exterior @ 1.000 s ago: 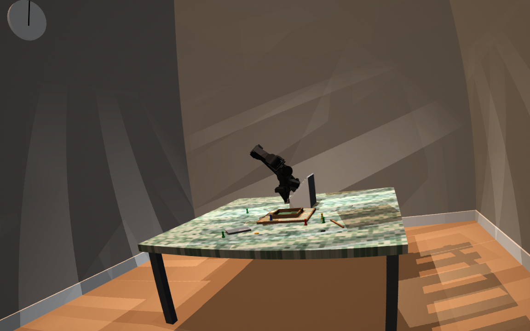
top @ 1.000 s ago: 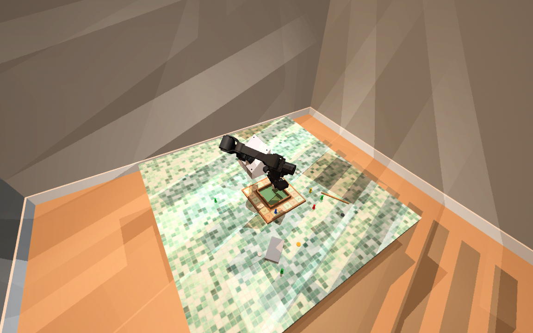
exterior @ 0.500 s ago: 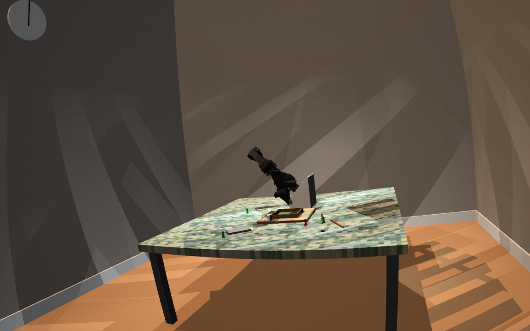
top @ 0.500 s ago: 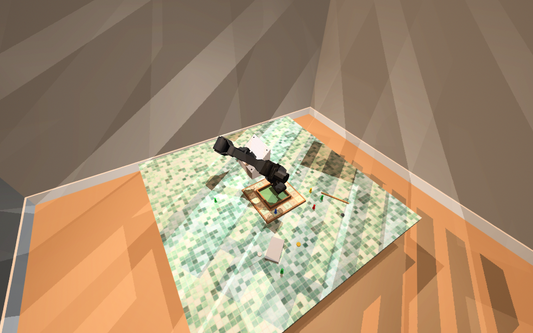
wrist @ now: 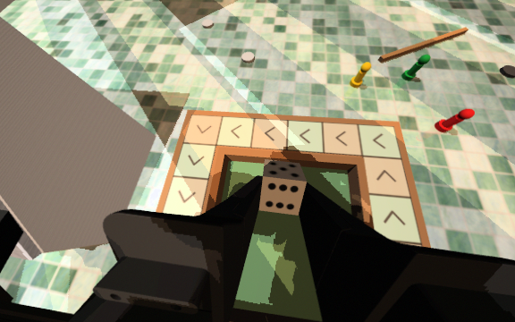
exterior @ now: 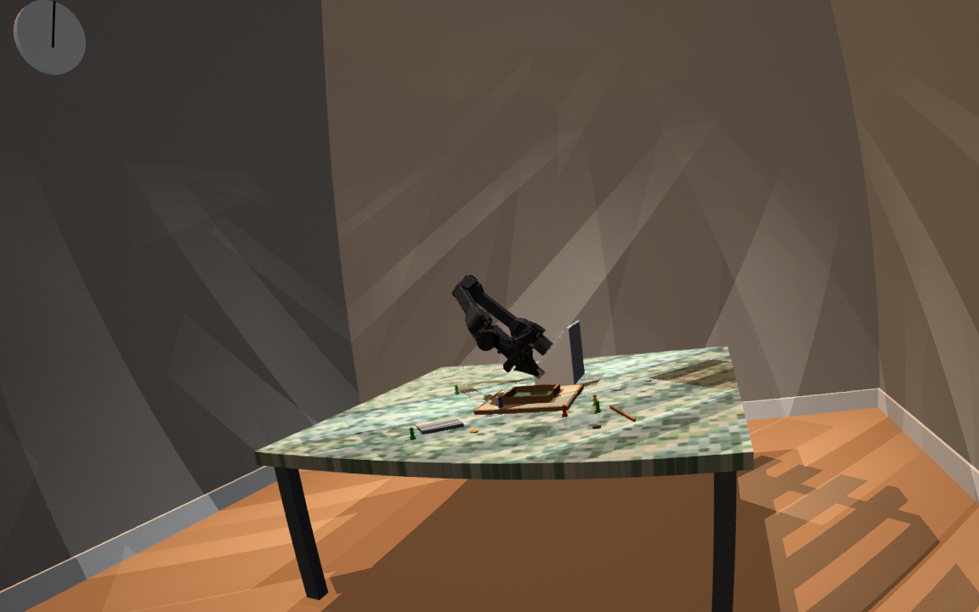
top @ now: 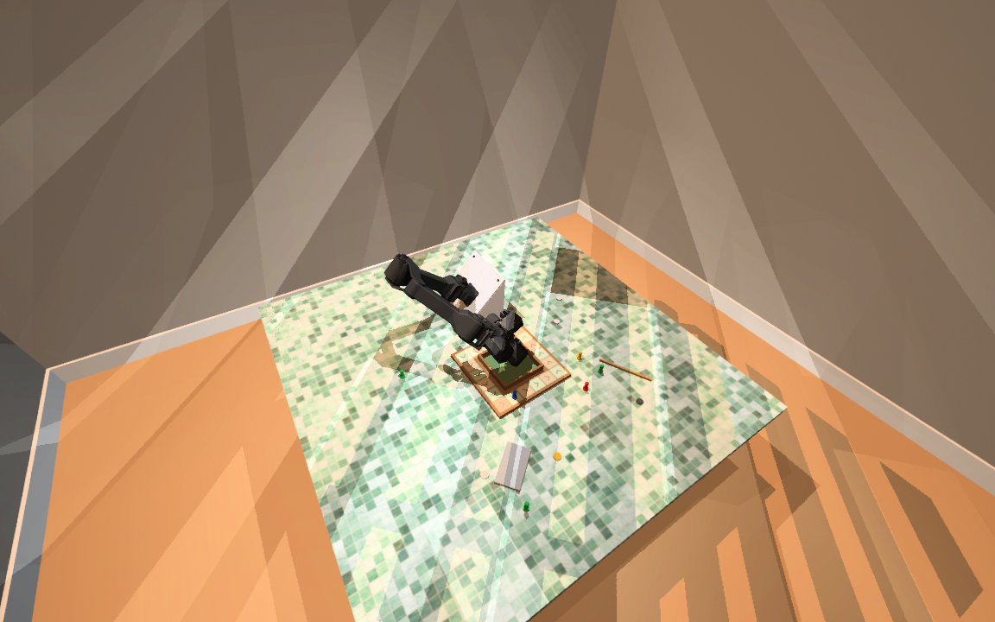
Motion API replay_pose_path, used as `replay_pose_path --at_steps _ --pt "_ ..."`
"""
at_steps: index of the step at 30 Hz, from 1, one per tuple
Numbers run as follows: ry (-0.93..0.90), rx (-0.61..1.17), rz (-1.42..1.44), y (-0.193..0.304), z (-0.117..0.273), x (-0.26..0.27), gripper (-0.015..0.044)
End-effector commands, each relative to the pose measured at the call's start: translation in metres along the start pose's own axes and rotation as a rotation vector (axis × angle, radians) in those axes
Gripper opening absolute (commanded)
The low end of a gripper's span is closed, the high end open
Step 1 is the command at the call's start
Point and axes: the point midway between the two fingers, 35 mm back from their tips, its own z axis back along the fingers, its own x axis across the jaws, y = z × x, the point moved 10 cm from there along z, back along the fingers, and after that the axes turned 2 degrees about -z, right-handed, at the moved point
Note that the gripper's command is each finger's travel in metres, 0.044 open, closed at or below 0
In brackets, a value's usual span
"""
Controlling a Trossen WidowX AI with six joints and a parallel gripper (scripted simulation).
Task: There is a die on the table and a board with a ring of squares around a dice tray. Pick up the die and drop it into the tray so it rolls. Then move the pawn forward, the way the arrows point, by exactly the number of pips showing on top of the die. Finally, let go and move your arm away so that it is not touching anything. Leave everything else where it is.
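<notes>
My gripper [top: 518,360] [exterior: 540,373] [wrist: 280,183] is shut on the pale die [wrist: 282,197] with black pips, held at the fingertips above the dice tray [top: 524,378] [exterior: 531,397] [wrist: 249,153]. The tray has brown walls and a green floor; the fingers hide part of it in the wrist view. The board [top: 554,372] [exterior: 570,399] [wrist: 375,149] has arrowed squares around the tray. The blue pawn [top: 514,395] [exterior: 500,401] stands on the board's near side in the top and exterior views; it does not show in the wrist view.
A large pale box [top: 483,284] [wrist: 52,112] stands behind the board. Right of the board are yellow [wrist: 360,75], green [wrist: 416,67] and red [wrist: 455,120] pawns, a stick [top: 624,370] [wrist: 423,45] and a dark disc [top: 639,401]. A flat grey box [top: 512,466] [exterior: 439,426] lies in front.
</notes>
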Motion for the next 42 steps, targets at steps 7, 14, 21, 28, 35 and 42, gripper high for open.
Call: replay_pose_path --at_steps 7,14,21,28,35,42 --pt "0.042 -0.089 0.023 0.005 0.041 -0.005 0.0" --pt "0.042 -0.089 0.023 0.005 0.048 -0.004 0.0" --pt "0.042 -0.089 0.023 0.005 0.049 -0.005 0.0" --pt "0.042 -0.089 0.023 0.005 0.049 -0.005 0.0" --pt "0.038 -0.083 0.016 0.006 0.047 -0.005 0.0" --pt "0.038 -0.083 0.016 0.006 0.047 -0.005 0.0131"
